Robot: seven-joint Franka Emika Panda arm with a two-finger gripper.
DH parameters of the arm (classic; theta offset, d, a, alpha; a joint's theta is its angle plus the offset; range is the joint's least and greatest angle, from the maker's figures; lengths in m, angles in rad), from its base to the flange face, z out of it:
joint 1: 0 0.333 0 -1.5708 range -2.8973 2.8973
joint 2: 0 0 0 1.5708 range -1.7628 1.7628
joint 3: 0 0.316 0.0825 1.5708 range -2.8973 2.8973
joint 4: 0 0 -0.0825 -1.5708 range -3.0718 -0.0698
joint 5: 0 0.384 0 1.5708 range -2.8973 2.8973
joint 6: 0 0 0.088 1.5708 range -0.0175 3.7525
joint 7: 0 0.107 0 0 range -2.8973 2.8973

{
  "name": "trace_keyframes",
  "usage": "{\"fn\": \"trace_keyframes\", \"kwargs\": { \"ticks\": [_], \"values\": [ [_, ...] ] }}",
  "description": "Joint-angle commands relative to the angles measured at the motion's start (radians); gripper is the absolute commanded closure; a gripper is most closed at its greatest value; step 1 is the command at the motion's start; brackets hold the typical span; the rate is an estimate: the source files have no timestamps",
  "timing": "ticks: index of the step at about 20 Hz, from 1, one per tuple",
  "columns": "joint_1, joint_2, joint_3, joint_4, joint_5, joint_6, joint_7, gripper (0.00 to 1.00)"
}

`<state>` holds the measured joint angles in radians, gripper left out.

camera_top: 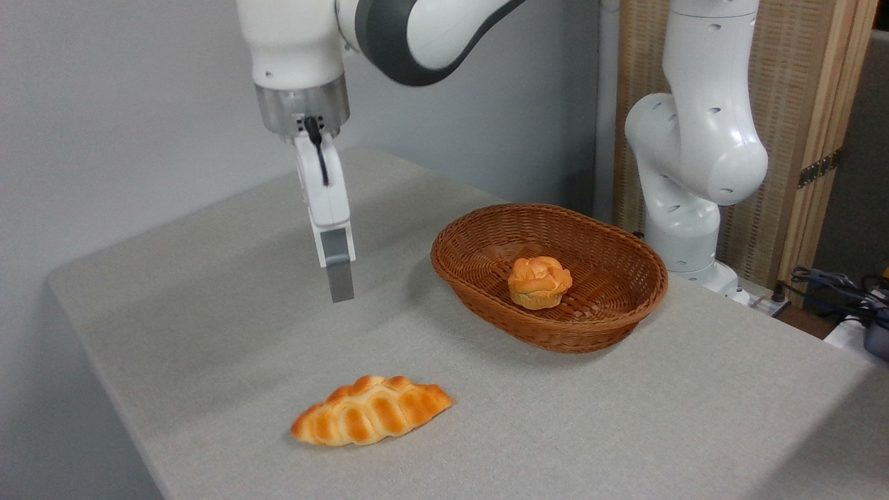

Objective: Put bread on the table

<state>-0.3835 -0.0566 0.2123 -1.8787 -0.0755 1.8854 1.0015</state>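
Bread [371, 411] flat on table [625, 423], well below the empty fingers [339, 274]

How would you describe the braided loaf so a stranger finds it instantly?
Start at the wicker basket on the grey table. Look left and nearer the front edge: the bread lies flat on the table top. Unlike the round bun inside the basket, it is long, braided and pointed.
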Motion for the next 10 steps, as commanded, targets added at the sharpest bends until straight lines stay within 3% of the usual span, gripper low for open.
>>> {"fn": "trace_keyframes", "kwargs": {
  "ticks": [1,7,10],
  "values": [
    [-0.003,-0.003,0.042,0.076,-0.001,-0.078,-0.086,0.00],
    [-0.005,-0.003,0.078,0.084,0.005,-0.108,-0.214,0.00],
    [-0.008,-0.003,0.062,0.082,0.074,-0.108,-0.306,0.00]
  ]
}}
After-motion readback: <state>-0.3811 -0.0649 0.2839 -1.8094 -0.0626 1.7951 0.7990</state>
